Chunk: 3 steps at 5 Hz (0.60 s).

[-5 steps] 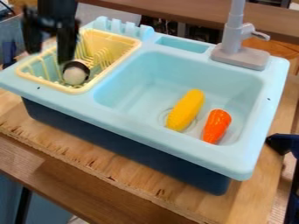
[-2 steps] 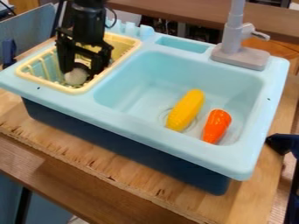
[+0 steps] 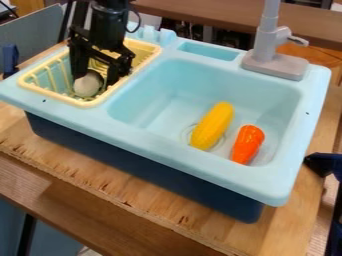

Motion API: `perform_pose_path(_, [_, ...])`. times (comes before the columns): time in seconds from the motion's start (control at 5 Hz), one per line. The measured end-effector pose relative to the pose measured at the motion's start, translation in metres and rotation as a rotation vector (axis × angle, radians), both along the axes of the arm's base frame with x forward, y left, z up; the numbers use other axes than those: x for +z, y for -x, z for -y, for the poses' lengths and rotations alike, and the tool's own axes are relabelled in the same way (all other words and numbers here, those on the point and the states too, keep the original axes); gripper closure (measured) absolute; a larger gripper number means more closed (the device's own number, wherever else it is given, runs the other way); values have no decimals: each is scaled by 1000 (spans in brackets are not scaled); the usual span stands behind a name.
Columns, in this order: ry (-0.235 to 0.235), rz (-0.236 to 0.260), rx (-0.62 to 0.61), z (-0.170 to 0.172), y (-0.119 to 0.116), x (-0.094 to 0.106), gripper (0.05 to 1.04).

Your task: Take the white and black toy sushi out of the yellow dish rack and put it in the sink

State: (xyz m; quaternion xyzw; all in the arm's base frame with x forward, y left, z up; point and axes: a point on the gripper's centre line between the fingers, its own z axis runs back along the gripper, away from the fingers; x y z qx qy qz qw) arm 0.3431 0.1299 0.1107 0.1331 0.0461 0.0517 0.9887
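**Colours: pale blue over navy, warm accents**

I've got the sink [image 3: 180,156] light blue up top, navy below. Rack [image 3: 63,98]: pale yellow. Corn [image 3: 212,126]: solid bright yellow. Carrot [image 3: 248,144]: red-orange. Round object [image 3: 85,86]: off-white, dark edge. Faucet [image 3: 275,65]: grey. My gripper [image 3: 97,78]: black. Tabletop [image 3: 157,202]: tan wood, brown grain streaks.

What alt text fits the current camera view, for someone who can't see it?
A black two-finger robot pincer hangs open in a pale yellow slotted rack, close to a round off-white object. Right of the rack, a light-blue plastic sink basin holds a yellow toy corncob and an orange toy carrot; a grey faucet stands behind.
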Motion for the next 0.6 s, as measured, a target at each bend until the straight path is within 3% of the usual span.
perform_pose_path(0.2, [-22,-7,74,-28,1,-1,84])
perform_pose_path(0.4, [-15,-39,116,-45,-1,-3,85])
perform_pose_path(0.6, [-1,-39,145,-52,4,-3,130])
